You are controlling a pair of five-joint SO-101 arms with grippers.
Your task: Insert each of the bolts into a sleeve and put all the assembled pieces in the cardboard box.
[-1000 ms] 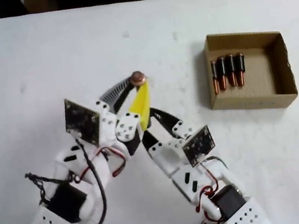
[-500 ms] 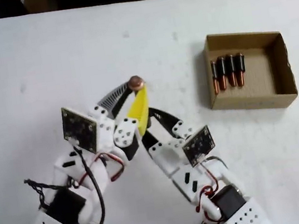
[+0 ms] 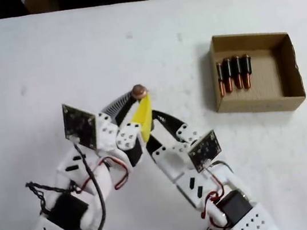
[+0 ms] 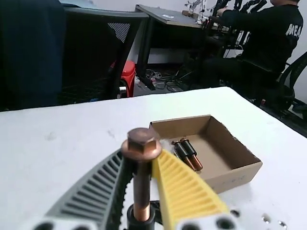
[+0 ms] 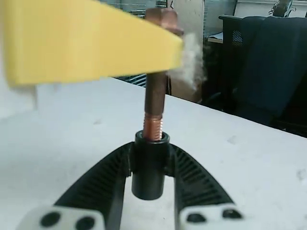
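Note:
A copper bolt stands upright, pinched below its hex head by my left gripper, which has one grey and one yellow finger. In the left wrist view the bolt runs down into a black sleeve. My right gripper, with black fingers, is shut on that sleeve, and the bolt's threaded tip sits in the sleeve's mouth. The cardboard box lies to the right and holds several assembled pieces in a row.
Both arms meet at the table's middle front, with the right gripper tucked under the left one. White tabletop lies open to the left and behind. The box stands a short way off. Chairs and desks stand beyond the table.
My left gripper has drawn back toward the right gripper with the bolt, bringing the bolt's head closer to the sleeve. The right arm has stayed still.

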